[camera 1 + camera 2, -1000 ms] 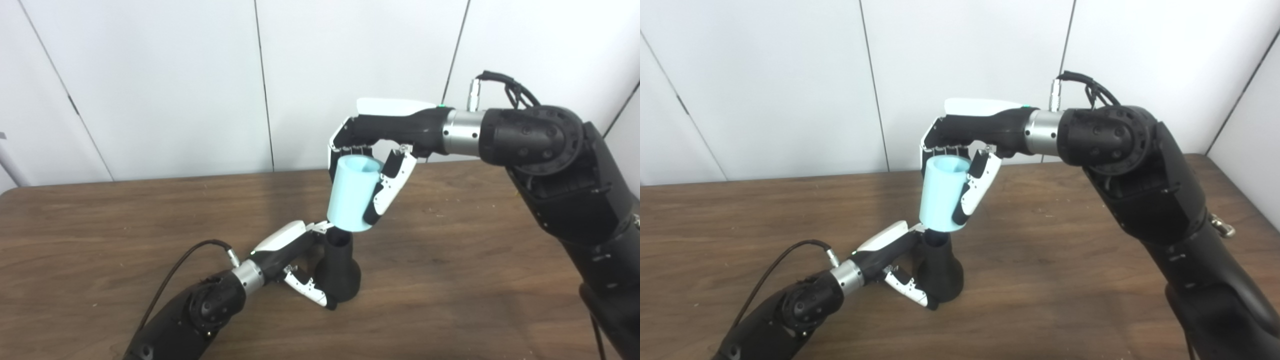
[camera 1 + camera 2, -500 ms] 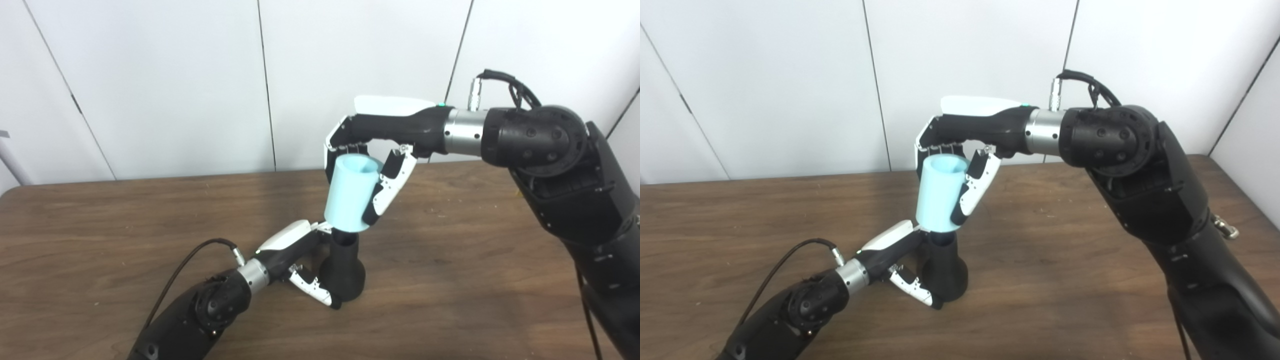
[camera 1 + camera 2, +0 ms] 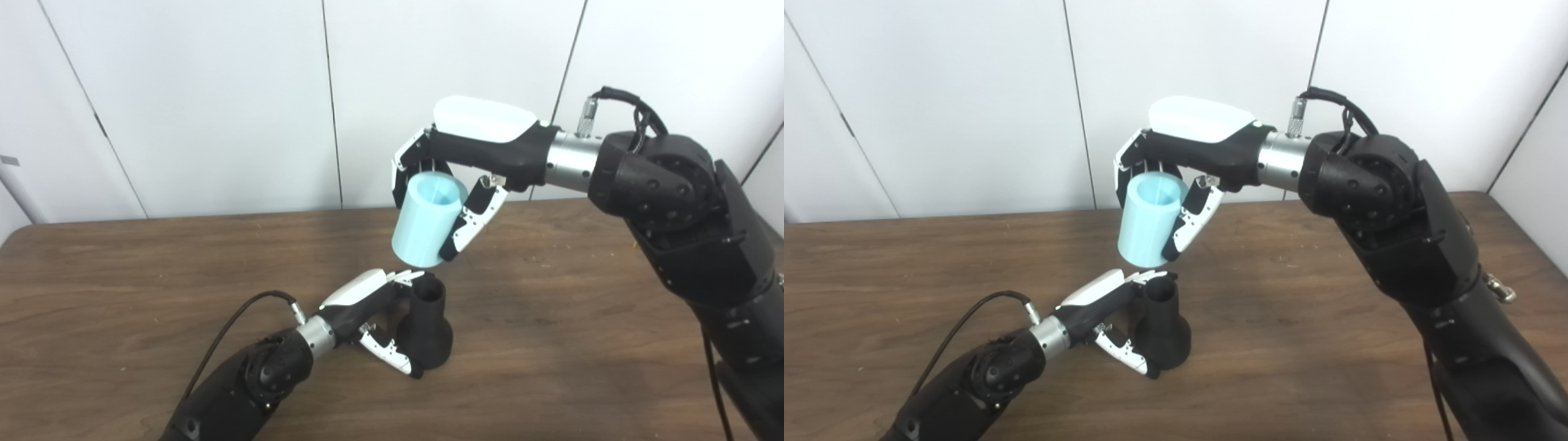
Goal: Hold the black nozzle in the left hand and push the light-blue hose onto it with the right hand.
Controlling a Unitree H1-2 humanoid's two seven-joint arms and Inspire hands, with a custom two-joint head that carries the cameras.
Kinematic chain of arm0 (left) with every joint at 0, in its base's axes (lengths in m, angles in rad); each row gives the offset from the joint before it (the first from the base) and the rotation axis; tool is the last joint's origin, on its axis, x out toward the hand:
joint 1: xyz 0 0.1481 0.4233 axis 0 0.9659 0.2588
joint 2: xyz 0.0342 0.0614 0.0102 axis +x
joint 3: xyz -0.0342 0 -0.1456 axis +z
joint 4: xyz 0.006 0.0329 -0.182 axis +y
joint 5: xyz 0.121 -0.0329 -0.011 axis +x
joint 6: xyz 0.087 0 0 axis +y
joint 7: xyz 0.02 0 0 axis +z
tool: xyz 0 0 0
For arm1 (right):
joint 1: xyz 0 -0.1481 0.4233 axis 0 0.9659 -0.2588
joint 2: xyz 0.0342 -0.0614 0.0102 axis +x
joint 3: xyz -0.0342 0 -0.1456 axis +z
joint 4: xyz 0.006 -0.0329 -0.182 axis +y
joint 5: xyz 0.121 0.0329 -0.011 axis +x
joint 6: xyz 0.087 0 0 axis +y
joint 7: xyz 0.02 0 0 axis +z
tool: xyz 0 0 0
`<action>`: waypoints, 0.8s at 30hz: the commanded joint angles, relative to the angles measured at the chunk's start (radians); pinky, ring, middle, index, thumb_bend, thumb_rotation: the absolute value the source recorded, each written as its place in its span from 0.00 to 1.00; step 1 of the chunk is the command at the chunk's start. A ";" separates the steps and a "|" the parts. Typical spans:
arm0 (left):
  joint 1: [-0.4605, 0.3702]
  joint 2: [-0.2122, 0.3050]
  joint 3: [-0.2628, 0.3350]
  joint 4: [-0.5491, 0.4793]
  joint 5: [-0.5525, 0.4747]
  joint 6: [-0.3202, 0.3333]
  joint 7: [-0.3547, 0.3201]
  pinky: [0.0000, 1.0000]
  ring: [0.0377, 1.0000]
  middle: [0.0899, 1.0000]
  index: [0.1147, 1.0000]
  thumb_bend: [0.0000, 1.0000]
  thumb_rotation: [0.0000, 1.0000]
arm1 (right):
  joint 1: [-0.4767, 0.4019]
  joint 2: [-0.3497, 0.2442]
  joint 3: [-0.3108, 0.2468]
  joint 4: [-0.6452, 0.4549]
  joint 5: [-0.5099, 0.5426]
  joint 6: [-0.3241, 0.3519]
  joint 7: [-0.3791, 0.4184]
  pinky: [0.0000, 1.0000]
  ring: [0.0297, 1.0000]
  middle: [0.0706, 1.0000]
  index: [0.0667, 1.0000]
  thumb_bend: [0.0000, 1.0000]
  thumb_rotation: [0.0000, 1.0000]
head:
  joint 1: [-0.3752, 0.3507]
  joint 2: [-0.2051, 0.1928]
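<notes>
**Hose held clear above the nozzle**

The black nozzle [image 3: 425,327] stands upright on the wooden table [image 3: 122,275], wide base down and open neck up. The left hand [image 3: 373,306] wraps it from the left, fingers behind the neck and thumb against the base. Just above the nozzle and slightly to its left, the light-blue hose [image 3: 425,219], a short open cylinder, hangs tilted in the closed grip of the right hand [image 3: 456,177], a gap showing between its lower rim and the neck. A black cable [image 3: 226,327] loops over the table left of the nozzle. White wall panels [image 3: 214,104] rise behind it. The left fingers are largely hidden behind the nozzle; both arms are cut off by the picture's edges.
</notes>
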 commanded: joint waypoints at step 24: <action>0.088 -0.007 -0.106 0.036 0.091 0.147 -0.202 1.00 1.00 0.95 0.41 0.52 0.07 | -0.022 -0.054 0.016 -0.016 -0.007 -0.016 0.069 0.37 0.41 0.46 0.48 0.50 0.00 | -0.010 0.024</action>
